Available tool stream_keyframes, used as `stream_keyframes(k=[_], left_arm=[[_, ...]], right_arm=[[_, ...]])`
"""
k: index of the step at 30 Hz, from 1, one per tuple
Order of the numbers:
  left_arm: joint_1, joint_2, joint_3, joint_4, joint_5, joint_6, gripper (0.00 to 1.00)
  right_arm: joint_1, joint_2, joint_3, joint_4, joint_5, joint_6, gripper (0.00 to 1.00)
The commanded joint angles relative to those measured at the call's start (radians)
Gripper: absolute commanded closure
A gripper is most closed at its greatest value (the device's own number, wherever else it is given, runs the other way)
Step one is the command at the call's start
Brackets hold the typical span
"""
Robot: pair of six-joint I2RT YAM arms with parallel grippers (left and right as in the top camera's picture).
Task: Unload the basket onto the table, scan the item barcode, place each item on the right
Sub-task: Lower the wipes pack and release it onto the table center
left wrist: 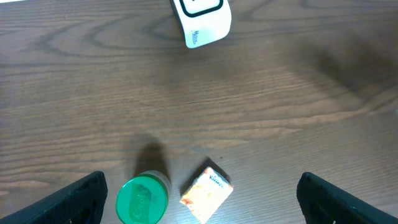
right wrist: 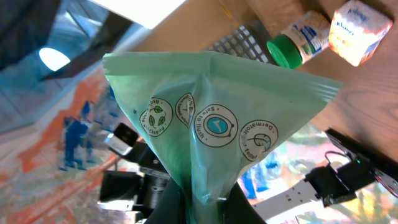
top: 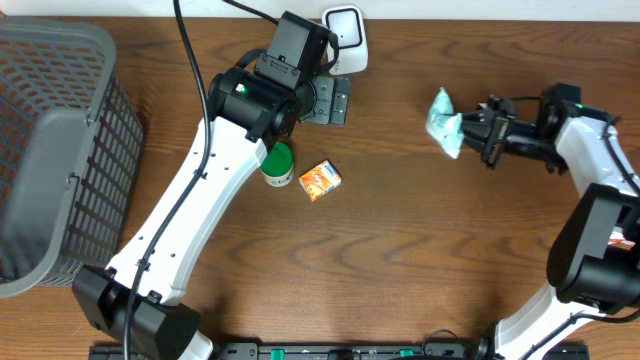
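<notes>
Pinched in the closed right gripper (right wrist: 200,202), the green pouch (right wrist: 214,124) hangs off the table, probably so its barcode can be turned toward the white scanner (top: 343,35) at the far edge. The left gripper (top: 332,100) waits wide open and empty near the bottle (top: 277,165) and the small box (top: 320,180).

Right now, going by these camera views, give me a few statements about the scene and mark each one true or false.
1. The right jaws are shut on the green pouch. True.
2. The left jaws are closed on the green-capped bottle. False: they stand open and empty, and the bottle stands on the table.
3. The small orange box lies in the gray basket. False: it lies on the table beside the bottle.
4. The white scanner sits at the table's far edge. True.
</notes>
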Motion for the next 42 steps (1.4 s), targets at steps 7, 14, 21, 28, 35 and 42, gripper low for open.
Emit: stream_keyframes(k=[7,14,21,28,35,42], left_arm=[[0.003,0.000,0.003,0.000,-0.006,0.017,0.02],[0.003,0.000,0.003,0.000,-0.006,0.017,0.02],[0.003,0.000,0.003,0.000,-0.006,0.017,0.02],[0.003,0.000,0.003,0.000,-0.006,0.017,0.02],[0.003,0.000,0.003,0.000,-0.006,0.017,0.02],[0.003,0.000,0.003,0.000,-0.006,0.017,0.02]], right_arm=[[-0.061,-0.008,0.008,-0.010,-0.035,-0.020,0.99],[-0.032,-0.008,0.008,-0.021,-0.035,-0.020,0.99],[0.040,-0.008,0.008,-0.021,-0.034,-0.019,0.99],[0.085,-0.008,0.008,-0.021,0.044,0.002,0.99],[0.188,-0.008,0.008,-0.051,0.096,0.016,0.99],[0.303,-0.008,0.008,-0.064,0.171,0.023,0.99]])
